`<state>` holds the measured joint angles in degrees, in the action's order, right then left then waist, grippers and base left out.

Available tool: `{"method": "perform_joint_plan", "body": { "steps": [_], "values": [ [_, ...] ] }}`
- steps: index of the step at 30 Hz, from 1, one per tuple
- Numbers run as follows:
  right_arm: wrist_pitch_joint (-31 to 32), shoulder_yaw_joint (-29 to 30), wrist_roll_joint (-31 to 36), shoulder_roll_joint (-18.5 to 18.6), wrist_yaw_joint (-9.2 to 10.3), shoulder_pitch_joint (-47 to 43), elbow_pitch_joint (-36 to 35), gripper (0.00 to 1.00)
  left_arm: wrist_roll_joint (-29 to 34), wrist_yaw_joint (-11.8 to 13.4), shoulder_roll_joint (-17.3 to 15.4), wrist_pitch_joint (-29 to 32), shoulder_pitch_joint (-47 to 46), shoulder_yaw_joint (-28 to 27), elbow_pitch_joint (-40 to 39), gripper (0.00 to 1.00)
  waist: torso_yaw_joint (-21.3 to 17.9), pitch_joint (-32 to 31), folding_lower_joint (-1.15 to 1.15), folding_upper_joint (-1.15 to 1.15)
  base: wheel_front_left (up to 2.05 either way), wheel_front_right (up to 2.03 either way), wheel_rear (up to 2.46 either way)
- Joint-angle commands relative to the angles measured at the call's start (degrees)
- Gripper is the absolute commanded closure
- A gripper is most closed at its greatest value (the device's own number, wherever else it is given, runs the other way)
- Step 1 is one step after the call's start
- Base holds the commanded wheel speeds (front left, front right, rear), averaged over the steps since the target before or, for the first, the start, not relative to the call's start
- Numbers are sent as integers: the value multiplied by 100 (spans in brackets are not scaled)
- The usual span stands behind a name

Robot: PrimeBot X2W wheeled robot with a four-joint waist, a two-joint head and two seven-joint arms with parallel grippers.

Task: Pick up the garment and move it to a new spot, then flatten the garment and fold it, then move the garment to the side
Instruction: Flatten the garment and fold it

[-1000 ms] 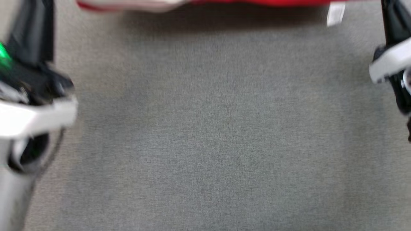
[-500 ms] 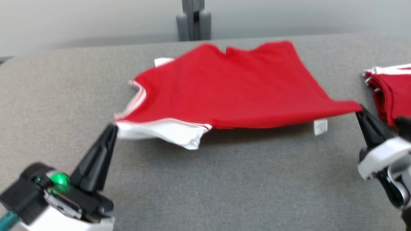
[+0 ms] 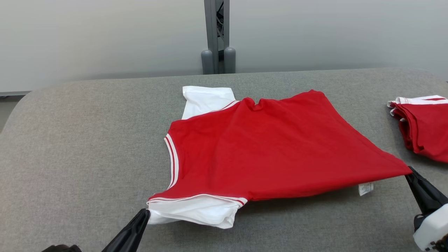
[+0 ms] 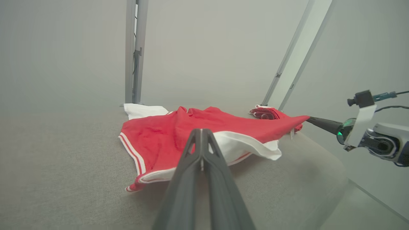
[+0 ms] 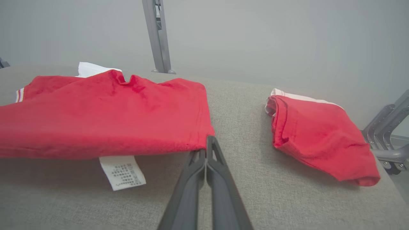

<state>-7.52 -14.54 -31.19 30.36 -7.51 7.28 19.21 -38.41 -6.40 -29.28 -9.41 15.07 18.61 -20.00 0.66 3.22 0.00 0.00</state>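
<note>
Currently the garment (image 3: pixel 273 150), a red tee with white sleeves, sits mid-tabletop (image 3: pixel 70 147), with its long axis left-right across the robot's front. Far edge and far sleeve rest on the surface. Near edge is raised and pulled tight between the arms. At the near white sleeve corner the left pincer (image 3: pixel 145 214) is clamped on fabric. At the red hem corner the right pincer (image 3: pixel 410 171) is clamped too. The shirt body lies ahead of both tips, away from the robot, so neither arm is nearer and each owns one end.

My read: the lay-flat or fold turns on both ends travelling together, else the tight edge skews.

- Head view: full outline, plus a folded red stack (image 3: pixel 423 126) to the right, clear of the hem.
- Right wrist view: care label (image 5: pixel 122 172) hanging under the raised hem, shadow beneath.
- Left wrist view: sleeve sagging open past the closed fingers.
</note>
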Motion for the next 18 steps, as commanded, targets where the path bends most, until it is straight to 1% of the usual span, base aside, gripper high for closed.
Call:
{"method": "perform_joint_plan", "body": {
  "steps": [1,3,4,6,8,11,13,17,18],
  "values": [
    [184,225,78,51,4,-273,-299,100,-63,61,-83,101,107,-27,-186,100,29,-5,0,0,0,0,0],
    [444,455,145,14,4,-511,-643,100,-139,99,-127,223,152,-33,-353,100,47,-4,0,0,0,0,0],
    [444,455,145,14,4,-511,-643,100,-139,99,-127,223,152,-33,-353,100,47,-4,0,0,0,0,0],
    [725,648,217,-110,4,-666,-921,100,-209,132,-126,327,60,-38,-431,100,46,4,0,0,0,0,0],
    [1077,781,361,-248,4,-719,-1077,100,-167,207,-108,449,-136,-29,-346,100,32,13,0,0,0,0,0],
    [1617,756,594,-492,3,-572,-1123,100,-285,275,109,611,-481,67,-84,100,-1,51,0,0,0,0,0],
    [1860,741,730,-653,4,-377,-1027,100,-361,315,294,605,-776,68,175,100,-28,100,0,0,0,0,0],
    [2009,658,1009,-897,4,58,-600,100,-478,293,668,517,-1306,134,786,100,-65,226,0,0,0,0,0],
    [1984,654,1065,-947,4,181,-471,100,-407,292,701,478,-1447,142,973,100,-65,263,0,0,0,0,0]
  ]
}}
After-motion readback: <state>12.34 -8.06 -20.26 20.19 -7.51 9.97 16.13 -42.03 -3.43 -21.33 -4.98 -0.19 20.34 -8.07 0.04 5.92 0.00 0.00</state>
